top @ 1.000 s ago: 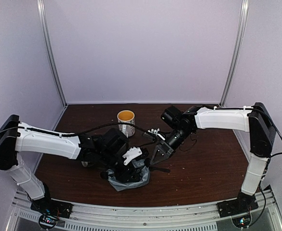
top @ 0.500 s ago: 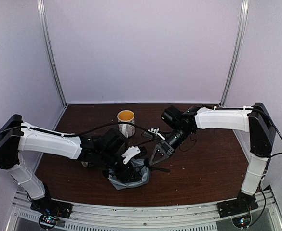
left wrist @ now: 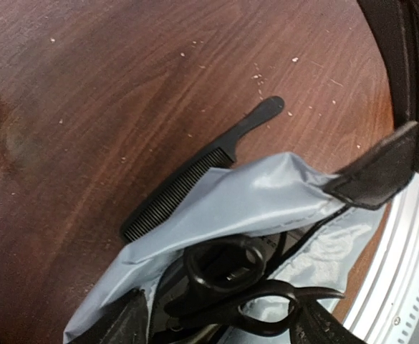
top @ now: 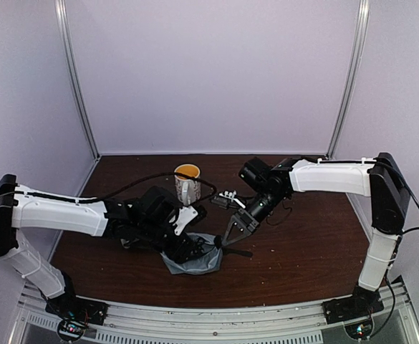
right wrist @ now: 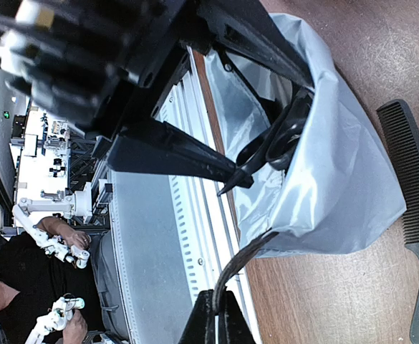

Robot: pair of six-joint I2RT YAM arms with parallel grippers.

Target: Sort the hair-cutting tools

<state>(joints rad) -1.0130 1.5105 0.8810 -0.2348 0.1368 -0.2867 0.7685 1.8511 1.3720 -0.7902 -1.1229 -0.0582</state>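
While the right gripper (right wrist: 214,319) clamps the grey pouch (right wrist: 331,179) by its rim and the left gripper (left wrist: 220,315) hangs spread over scissors (left wrist: 252,301) inside, the black comb (left wrist: 188,183) lies flat beside it: light, stiff, thin, probably best pinched at its handle.

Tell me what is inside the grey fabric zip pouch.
In the open mouth of the grey fabric zip pouch, black-handled steel scissors show; fabric hides anything deeper. The long black comb lies outside.
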